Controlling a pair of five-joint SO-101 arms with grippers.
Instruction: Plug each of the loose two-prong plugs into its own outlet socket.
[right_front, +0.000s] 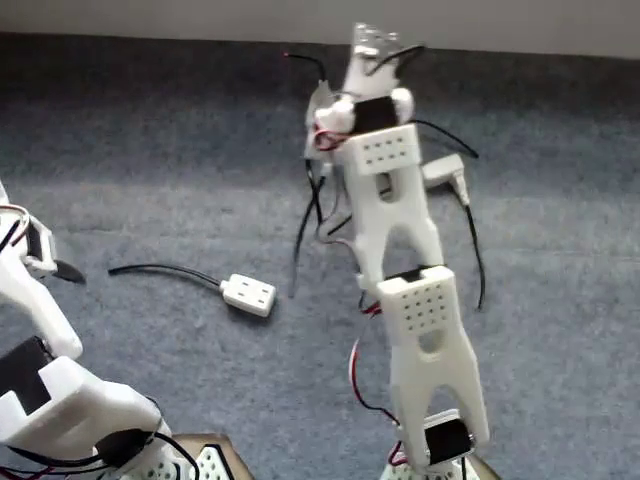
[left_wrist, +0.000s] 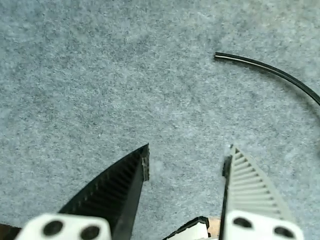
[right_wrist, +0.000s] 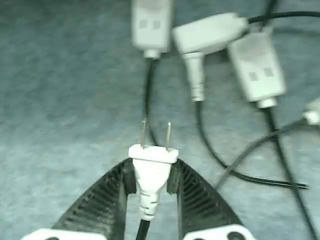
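- White plug is sitting clamped in right gripper, prongs pointing at white cord ends lying far-side.
- Left gripper is hanging open over grey carpet.
- Outlet socket is lying centre-left.

It looks like a robot lab: white robot arms stand on grey carpet, with a pale wall at 12 o'clock.
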